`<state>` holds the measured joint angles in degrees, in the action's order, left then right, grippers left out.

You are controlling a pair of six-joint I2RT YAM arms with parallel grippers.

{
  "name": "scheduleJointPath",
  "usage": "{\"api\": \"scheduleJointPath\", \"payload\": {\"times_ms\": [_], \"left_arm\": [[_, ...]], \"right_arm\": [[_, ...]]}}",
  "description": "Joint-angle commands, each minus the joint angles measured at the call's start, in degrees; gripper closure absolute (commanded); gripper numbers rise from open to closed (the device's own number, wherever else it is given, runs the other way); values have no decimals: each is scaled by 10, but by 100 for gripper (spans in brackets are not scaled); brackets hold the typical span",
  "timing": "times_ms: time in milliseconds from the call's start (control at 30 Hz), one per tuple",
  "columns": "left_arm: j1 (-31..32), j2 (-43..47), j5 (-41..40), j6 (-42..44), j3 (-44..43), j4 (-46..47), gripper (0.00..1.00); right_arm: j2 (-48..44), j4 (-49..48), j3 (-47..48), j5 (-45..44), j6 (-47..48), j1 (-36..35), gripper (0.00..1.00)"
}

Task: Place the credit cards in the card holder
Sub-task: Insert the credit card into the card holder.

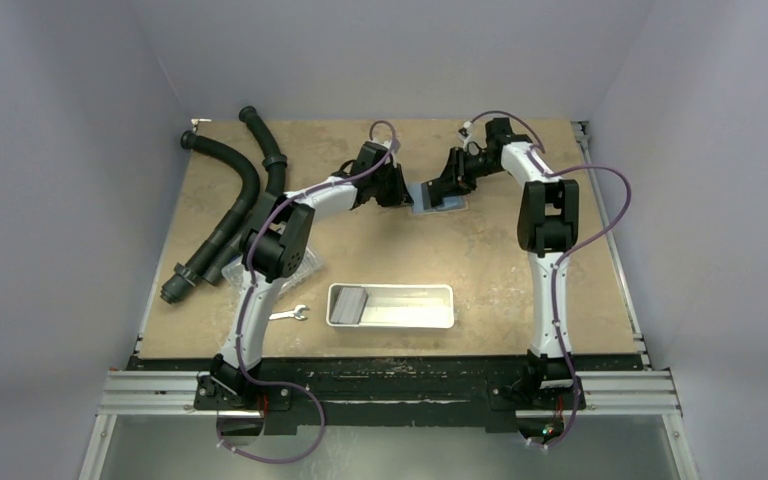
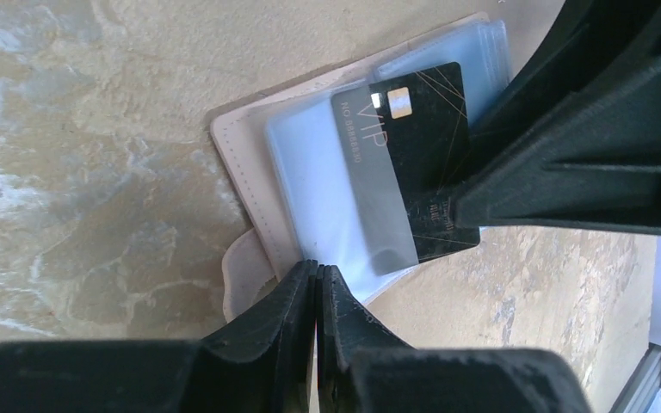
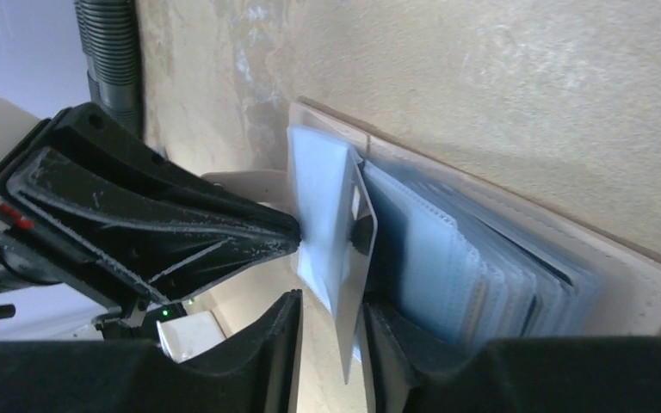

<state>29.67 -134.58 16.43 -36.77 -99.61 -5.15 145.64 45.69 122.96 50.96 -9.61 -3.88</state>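
Note:
The card holder [image 1: 442,197] lies open at the table's far middle, beige outside with light blue clear sleeves [image 2: 310,172]. My left gripper [image 2: 317,277] is shut, pinching the edge of one raised sleeve; it also shows in the top view [image 1: 398,192]. A dark grey card marked VIP [image 2: 413,146] sits partly inside that sleeve. My right gripper [image 3: 331,303] is open around the card's outer edge [image 3: 355,292]; the card leans on one finger with a gap to the other. Light grey cards [image 1: 348,303] lie in the white tray.
A long white tray [image 1: 410,308] stands at the near middle, with a silver wrench [image 1: 290,314] to its left. Black corrugated hoses [image 1: 225,205] lie at the far left. A clear plastic box [image 1: 312,266] sits under my left arm.

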Motion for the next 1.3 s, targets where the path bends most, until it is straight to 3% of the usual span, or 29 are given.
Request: {"api": "scheduleJointPath", "payload": {"times_ms": [0, 233, 467, 800, 1267], "left_arm": [[-14, 1, -15, 7, -5, -16, 90], [-14, -10, -11, -5, 11, -3, 92], [-14, -12, -12, -1, 14, -2, 94], [-14, -14, -7, -3, 13, 1, 95], [-14, -23, -25, 2, 7, -15, 98]], "right_arm": [[-28, -27, -27, -76, 15, 0, 60], [-82, -50, -72, -136, -5, 0, 60], [-75, -36, -61, -180, -8, -1, 61], [-50, -57, -47, -161, -21, -3, 64], [-10, -53, -18, -156, 13, -24, 90]]}}
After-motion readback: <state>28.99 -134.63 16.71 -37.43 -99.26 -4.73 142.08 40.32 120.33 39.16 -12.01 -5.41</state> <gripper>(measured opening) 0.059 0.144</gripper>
